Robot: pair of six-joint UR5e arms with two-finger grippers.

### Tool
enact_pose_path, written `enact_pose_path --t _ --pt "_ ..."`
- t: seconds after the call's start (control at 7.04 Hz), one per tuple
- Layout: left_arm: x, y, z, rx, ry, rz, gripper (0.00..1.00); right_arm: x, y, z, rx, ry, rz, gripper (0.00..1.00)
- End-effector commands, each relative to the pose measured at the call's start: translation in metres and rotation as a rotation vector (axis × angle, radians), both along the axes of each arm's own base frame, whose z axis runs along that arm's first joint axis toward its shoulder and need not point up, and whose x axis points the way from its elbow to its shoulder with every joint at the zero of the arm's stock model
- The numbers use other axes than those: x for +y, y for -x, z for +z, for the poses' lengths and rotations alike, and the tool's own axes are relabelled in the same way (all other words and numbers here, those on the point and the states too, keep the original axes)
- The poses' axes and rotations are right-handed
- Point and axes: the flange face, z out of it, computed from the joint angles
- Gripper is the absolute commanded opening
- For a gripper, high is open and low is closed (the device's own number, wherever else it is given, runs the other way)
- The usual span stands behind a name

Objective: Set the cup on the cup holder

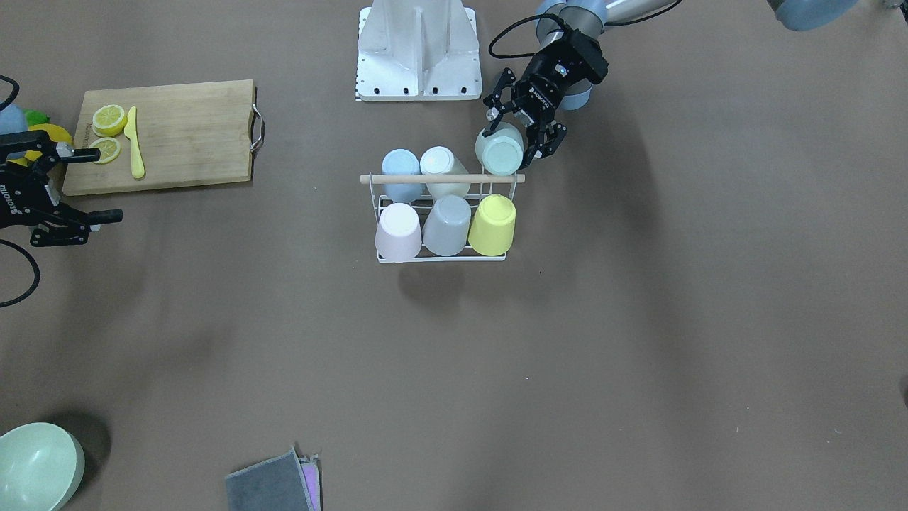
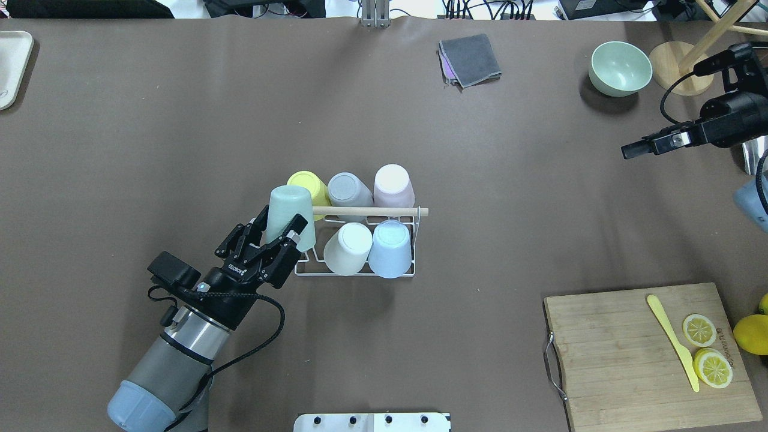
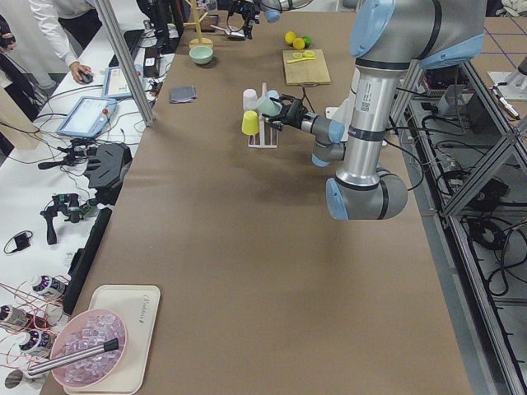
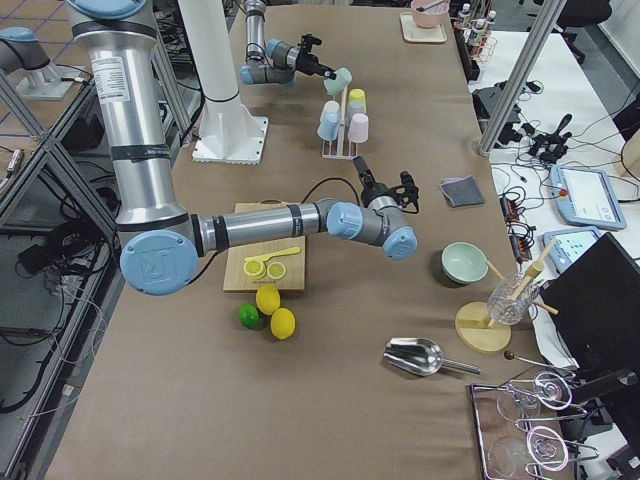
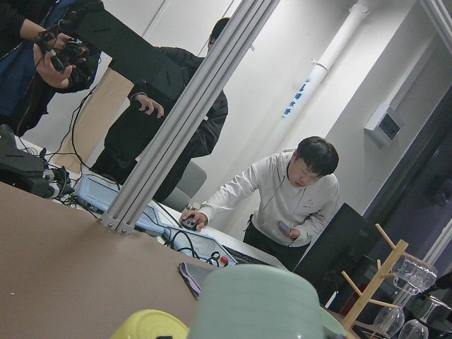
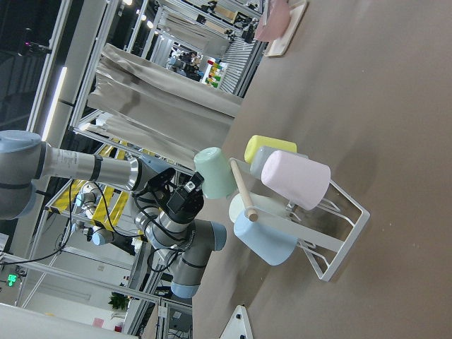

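My left pincer [image 2: 281, 227], clamped on the green cup [image 2: 288, 203] left of centre, could clip the dowel [image 2: 366, 210] or yellow cup [image 2: 307, 182] and miss the holder's [image 2: 414, 247] prong.

**Rack crowded, open surface around it**

Five cups [image 2: 349, 246] fill the cup holder [image 2: 354, 275] prongs, and the dowel [image 2: 384, 210] bars the top. The left tool [image 2: 279, 221], clamping the green cup [image 2: 289, 204], blocks the near-left corner. Bare surface [image 2: 180, 120] on all sides; cutting board [image 2: 630, 360] well apart.

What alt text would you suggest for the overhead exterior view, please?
The jaws of the left arm hold an upside-down mint cup at the left end of the white wire cup holder, which carries five other cups. The right arm is at the right edge.
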Motion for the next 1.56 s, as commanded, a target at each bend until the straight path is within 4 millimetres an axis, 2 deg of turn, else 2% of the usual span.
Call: enact_pose_path --t 0.0,0.28,0.43,0.57,0.71,0.85,0.99,1.14,1.42 --pt "0.001 -0.007 -0.002 -0.018 -0.004 -0.008 0.97 0.011 -0.017 -0.01 0.149 0.142 -0.1 0.96" --pt "-0.001 -0.006 0.002 -0.024 0.02 -0.042 0.97 0.03 -0.033 -0.016 0.324 0.246 -0.162 0.96" --pt "-0.002 -0.001 -0.005 -0.007 0.018 -0.045 0.97 0.043 -0.037 -0.006 0.388 0.285 -0.178 0.96" --pt "-0.011 0.011 -0.011 -0.002 0.011 -0.064 0.97 0.054 -0.045 -0.003 0.46 0.263 -0.165 0.96" --pt "-0.02 0.028 -0.026 -0.038 -0.024 -0.112 0.97 0.062 -0.059 0.008 0.554 0.245 -0.139 0.97" --pt "-0.035 0.041 -0.032 -0.116 -0.057 -0.18 0.97 0.066 -0.066 0.018 0.635 0.233 -0.125 0.94" --pt "-0.058 0.054 -0.033 -0.164 -0.083 -0.226 0.97 0.07 -0.075 0.033 0.72 0.224 -0.111 0.94" --pt "-0.093 0.065 -0.007 -0.323 -0.086 -0.252 0.97 0.071 -0.09 0.04 0.81 0.21 -0.082 0.98" --pt "-0.132 0.089 0.059 -0.578 -0.073 -0.209 0.97 0.074 -0.111 0.049 1.006 0.255 -0.042 0.98"
